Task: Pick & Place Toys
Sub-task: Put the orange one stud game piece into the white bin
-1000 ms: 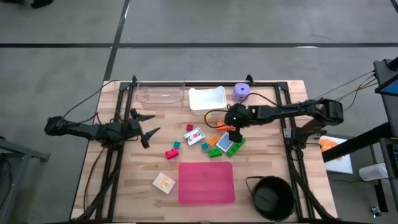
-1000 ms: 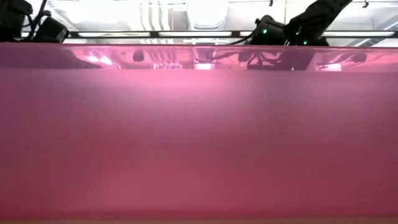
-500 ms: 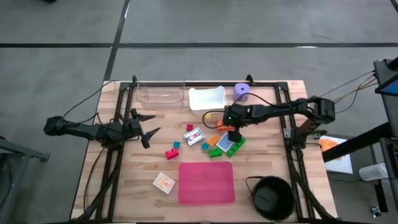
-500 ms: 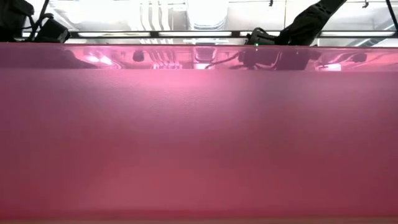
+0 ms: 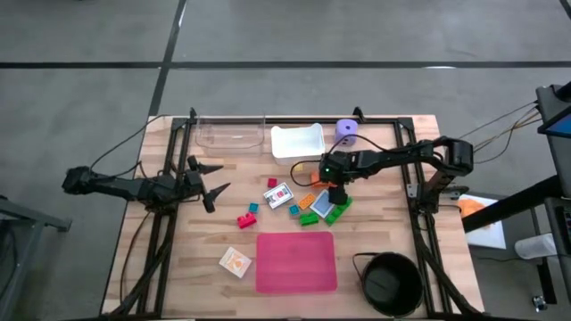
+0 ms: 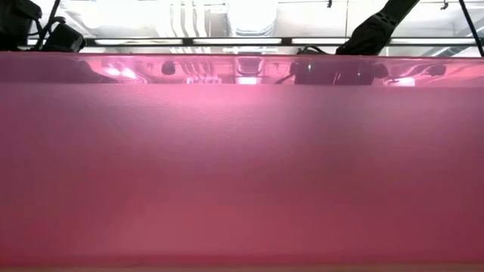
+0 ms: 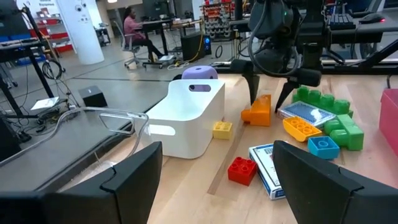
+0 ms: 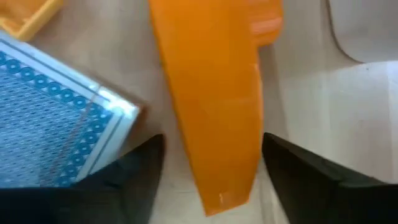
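wood table held the toys mid-surface. right gripper straddled orange block, jaws apart, not clamped. left gripper waited open near left edge. no legible writing.

This is a robotics lab or workshop set in a large open industrial hall. A butcher-block desk on a black metal frame stands on a grey concrete floor marked with dark lines. Beyond the desk's far edge, the left wrist view shows a white pillar, workbenches, stocked shelving, a cable, and a seated person at a workstation.
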`<move>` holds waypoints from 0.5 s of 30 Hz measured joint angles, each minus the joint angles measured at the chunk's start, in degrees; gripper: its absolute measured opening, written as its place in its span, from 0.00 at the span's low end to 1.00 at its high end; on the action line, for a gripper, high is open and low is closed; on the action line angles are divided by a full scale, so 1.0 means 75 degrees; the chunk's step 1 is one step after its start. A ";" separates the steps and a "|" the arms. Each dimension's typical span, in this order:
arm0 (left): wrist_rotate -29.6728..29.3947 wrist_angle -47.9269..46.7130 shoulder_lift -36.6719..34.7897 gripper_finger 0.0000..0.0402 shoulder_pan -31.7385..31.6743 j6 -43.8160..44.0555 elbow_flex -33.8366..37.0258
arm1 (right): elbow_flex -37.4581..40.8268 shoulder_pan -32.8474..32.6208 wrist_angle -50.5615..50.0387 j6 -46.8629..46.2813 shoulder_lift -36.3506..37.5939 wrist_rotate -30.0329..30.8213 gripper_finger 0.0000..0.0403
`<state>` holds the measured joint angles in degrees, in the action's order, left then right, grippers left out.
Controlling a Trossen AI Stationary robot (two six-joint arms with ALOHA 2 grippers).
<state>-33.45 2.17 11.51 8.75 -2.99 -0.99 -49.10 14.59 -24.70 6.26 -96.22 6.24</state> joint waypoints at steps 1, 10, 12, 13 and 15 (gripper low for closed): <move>0.0000 0.0003 0.0000 0.76 0.0000 -0.0002 0.0000 | 0.0009 0.0000 -0.0021 0.0001 0.0053 -0.0006 0.55; 0.0000 0.0128 0.0000 0.76 -0.0003 -0.0023 0.0055 | 0.0003 0.0006 -0.0278 -0.0009 0.0340 0.0017 0.08; 0.0000 0.0128 0.0000 0.76 -0.0006 -0.0020 0.0055 | 0.0017 0.0015 -0.0315 -0.0035 0.0399 0.0000 0.09; 0.0000 0.0128 0.0000 0.76 -0.0003 -0.0020 0.0058 | 0.0017 0.0015 -0.0358 -0.0044 0.0468 0.0003 0.09; 0.0000 0.0127 0.0000 0.76 -0.0009 -0.0020 0.0058 | 0.0026 0.0007 -0.0430 -0.0049 0.0601 0.0003 0.10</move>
<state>-33.45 3.13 11.51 8.69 -3.14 -0.56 -48.90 14.64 -27.92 5.90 -91.70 6.26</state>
